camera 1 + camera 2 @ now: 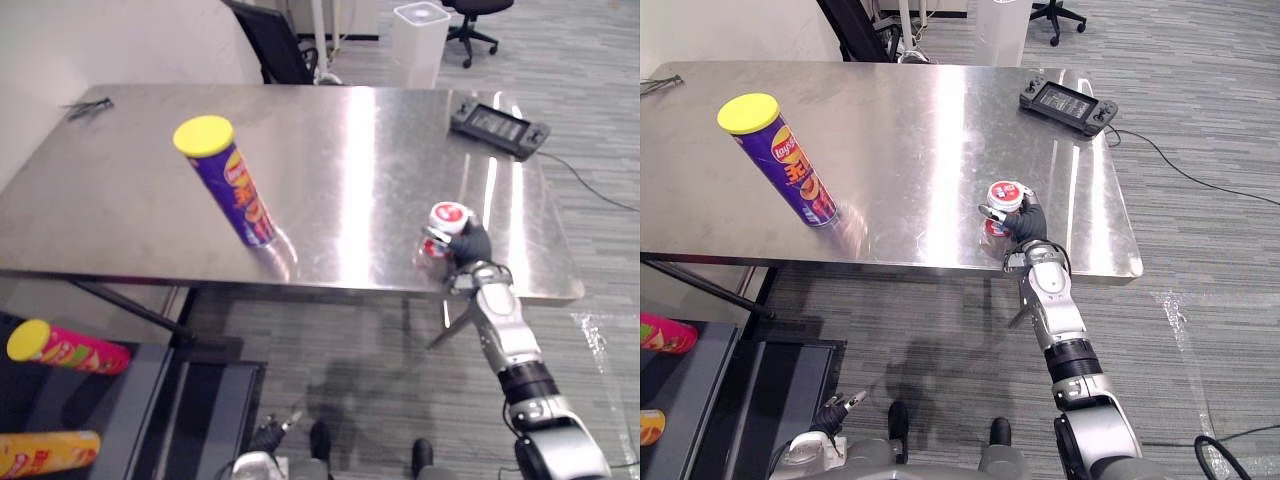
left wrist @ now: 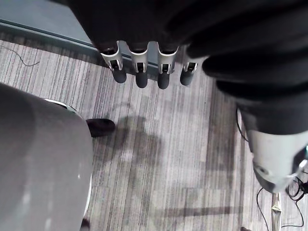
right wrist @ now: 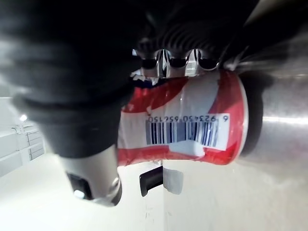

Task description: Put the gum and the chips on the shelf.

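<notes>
Steel counter (image 1: 120,200) on grey carpet, a white bin (image 1: 418,40) and an office chair (image 1: 470,22) beyond its far edge.

Chips (image 1: 235,190): purple can, yellow lid, standing on the counter, left of centre, well apart from both hands.

Gum (image 1: 445,225): red and white tub, white and red lid up, standing on the counter near the front edge, toward the right end. Right robot hand (image 1: 470,245) reaches up from below the front edge and is clamped on the tub. Fingers (image 3: 168,60) are curled over one side of the tub in the right wrist view, with the thumb on the other side. Tub base appears to touch the steel.

Left robot hand (image 2: 137,62): low, over the carpet in front of the counter. Fingers relaxed and apart from the thumb, nothing between them.

Black controller (image 1: 498,125) lies at the far right corner of the counter, well apart from the gum.

Shelf (image 1: 140,400) sits low at the left, below counter level. A pink can (image 1: 70,347) and an orange can (image 1: 50,452) stand upright there, both with yellow lids.
</notes>
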Tool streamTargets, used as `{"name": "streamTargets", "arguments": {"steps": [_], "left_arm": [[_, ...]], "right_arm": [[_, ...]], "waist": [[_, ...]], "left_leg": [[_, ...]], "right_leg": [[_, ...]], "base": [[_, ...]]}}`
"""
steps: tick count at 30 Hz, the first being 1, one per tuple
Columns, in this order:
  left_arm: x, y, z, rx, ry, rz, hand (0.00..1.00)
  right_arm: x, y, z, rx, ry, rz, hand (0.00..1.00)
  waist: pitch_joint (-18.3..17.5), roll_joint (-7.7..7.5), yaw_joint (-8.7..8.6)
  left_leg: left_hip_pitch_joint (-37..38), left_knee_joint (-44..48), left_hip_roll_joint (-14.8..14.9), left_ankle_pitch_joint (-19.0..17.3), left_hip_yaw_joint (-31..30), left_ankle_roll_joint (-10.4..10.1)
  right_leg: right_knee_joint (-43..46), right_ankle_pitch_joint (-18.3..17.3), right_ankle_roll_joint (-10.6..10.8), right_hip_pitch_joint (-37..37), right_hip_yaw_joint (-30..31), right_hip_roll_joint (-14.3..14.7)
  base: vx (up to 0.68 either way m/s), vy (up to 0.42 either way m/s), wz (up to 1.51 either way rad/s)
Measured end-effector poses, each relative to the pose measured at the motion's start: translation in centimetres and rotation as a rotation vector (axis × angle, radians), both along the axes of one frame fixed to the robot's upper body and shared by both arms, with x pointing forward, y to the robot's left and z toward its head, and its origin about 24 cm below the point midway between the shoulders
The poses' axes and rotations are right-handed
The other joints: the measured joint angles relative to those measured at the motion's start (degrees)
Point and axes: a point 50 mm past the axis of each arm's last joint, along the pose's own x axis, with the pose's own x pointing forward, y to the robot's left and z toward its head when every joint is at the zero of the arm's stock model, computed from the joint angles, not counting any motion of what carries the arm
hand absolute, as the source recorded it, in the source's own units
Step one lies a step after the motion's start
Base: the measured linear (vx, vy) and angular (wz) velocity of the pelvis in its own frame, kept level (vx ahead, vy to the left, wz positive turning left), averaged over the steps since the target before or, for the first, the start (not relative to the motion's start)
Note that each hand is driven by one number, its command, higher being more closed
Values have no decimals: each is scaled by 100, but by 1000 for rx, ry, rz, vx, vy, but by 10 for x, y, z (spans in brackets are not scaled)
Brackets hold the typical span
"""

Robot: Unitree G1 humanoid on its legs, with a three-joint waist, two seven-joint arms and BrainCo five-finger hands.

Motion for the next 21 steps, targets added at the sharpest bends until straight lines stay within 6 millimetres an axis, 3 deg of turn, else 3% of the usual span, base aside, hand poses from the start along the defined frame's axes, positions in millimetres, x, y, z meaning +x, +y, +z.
{"name": "streamTargets", "arguments": {"steps": [4,10,21], "left_arm": [[2,1,1,5,-2,0,0],[0,3,1,3,-1,20,0],[-4,6,0,3,4,49,0]], "right_arm": [[-2,-1,3,10,-16,-5,100],[-25,-18,25,44,-151,-52,100],[-58,-37,36,45,-259,-100,100]], "waist": [[22,-24,-4],[22,-28,-31],[8,-40,-83]], "left_leg": [[2,0,17,0,9,0],[48,2,45,0,26,0],[103,2,45,17,-4,-1]], "right_leg": [[0,0,1,-2,13,-1],[1,31,46,14,50,9],[22,43,28,52,52,14]], "base": [[0,0,0],[-6,-4,-4],[-34,-4,-1]]}}
